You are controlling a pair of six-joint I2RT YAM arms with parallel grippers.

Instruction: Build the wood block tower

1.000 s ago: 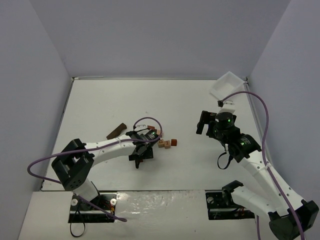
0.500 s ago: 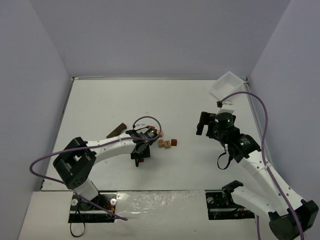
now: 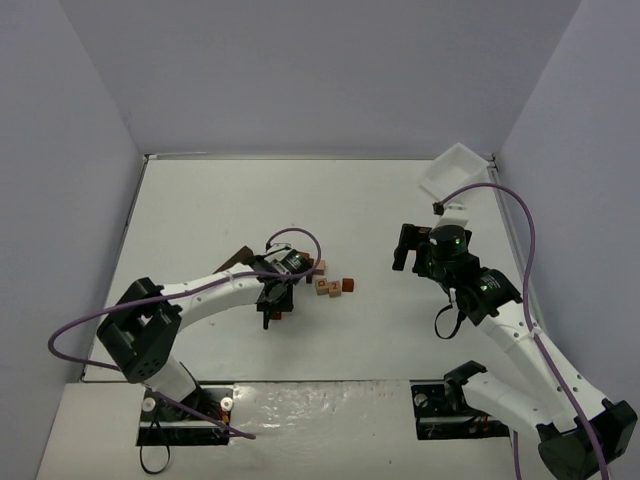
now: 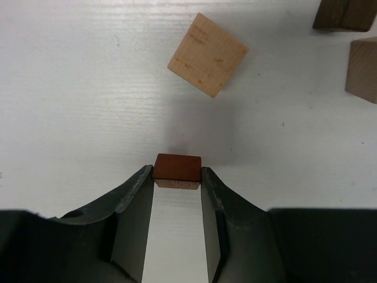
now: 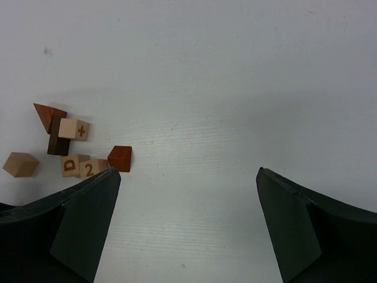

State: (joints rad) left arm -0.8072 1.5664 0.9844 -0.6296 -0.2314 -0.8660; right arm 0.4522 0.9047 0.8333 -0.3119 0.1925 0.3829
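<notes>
My left gripper is shut on a small reddish-brown wood block, pinched at the very fingertips. Whether the block rests on the table I cannot tell. A pale cube lies just beyond it. In the top view the left gripper sits left of the tower, a small cluster of tan and red-brown blocks. The right wrist view shows that cluster: a red wedge, a dark block, a "+" cube, "D" and "2" cubes and a red-brown block. My right gripper stands open and empty to their right.
A white tray sits at the back right corner. A long dark brown block lies behind the left arm, partly hidden by it. Grey walls close in the table on three sides.
The left gripper has closed its fingers onto the reddish-brown block, and that arm has shifted slightly. The right arm has not moved.
</notes>
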